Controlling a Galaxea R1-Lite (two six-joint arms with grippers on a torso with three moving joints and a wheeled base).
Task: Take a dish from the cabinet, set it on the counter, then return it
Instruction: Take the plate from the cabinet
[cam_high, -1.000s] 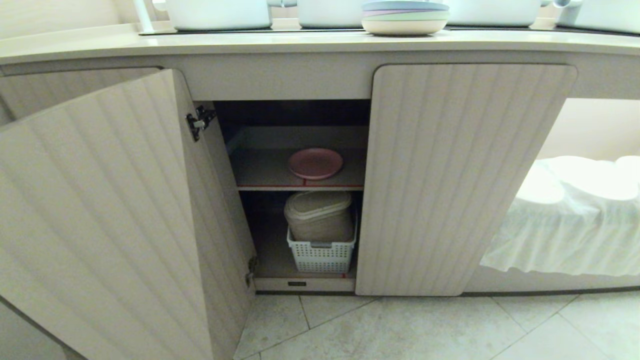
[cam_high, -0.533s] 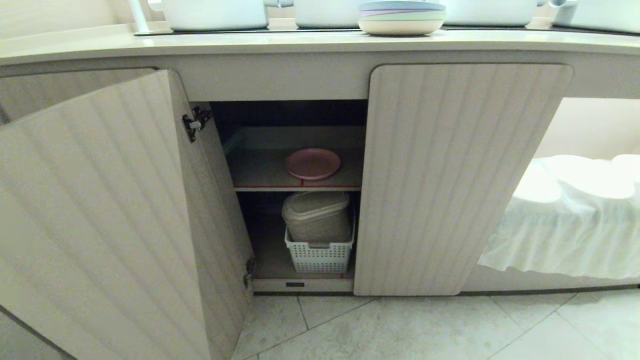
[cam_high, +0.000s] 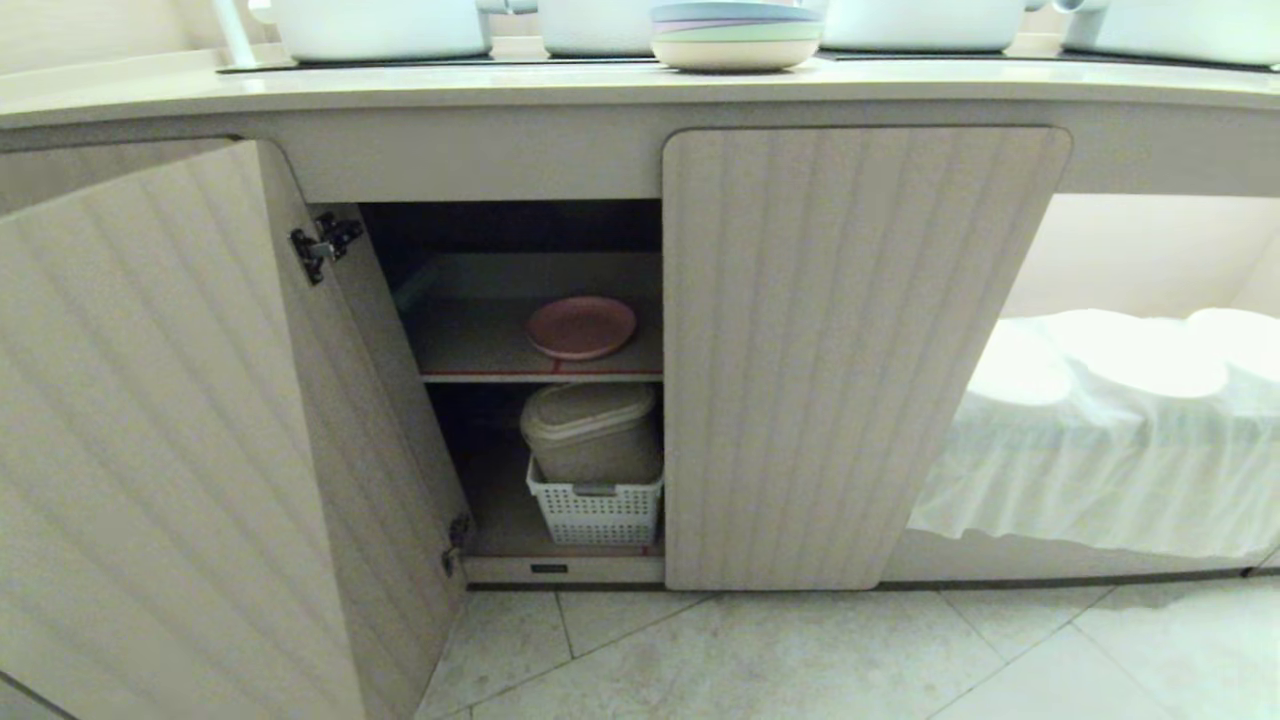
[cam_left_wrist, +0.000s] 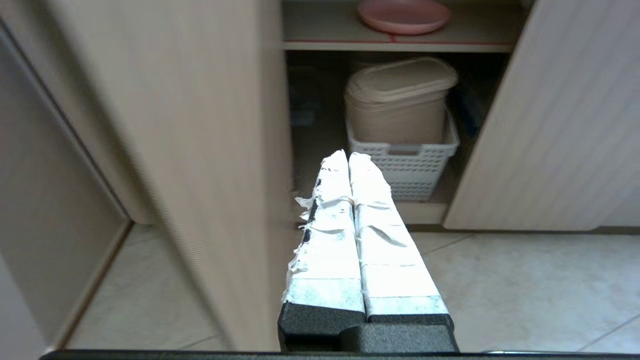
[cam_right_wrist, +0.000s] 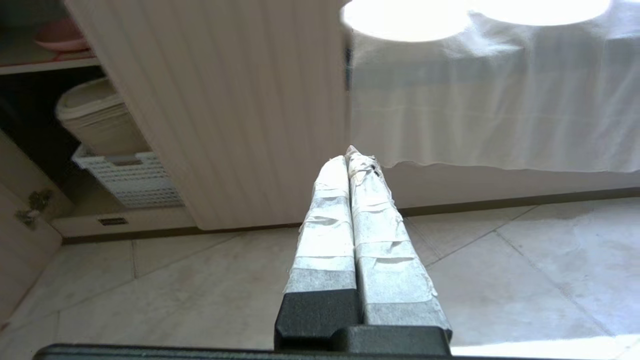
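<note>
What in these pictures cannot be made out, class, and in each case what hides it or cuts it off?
- Right half of the cabinet, head view: hidden behind its shut door.
- Pots on the counter, head view: tops cut off by the upper edge.
- Pink plate, right wrist view: partly hidden by the shut door's edge; whole in the head view.
- Contents of the lidded beige tub in the white basket, left wrist view: hidden by its lid.

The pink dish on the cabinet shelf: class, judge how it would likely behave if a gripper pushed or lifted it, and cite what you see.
The dish looks rigid and shallow, so it would probably keep its shape. Lying flat on the smooth shelf, it would likely slide rather than tip or roll. Its low rim offers little to pinch, so a grip may slip.
</note>
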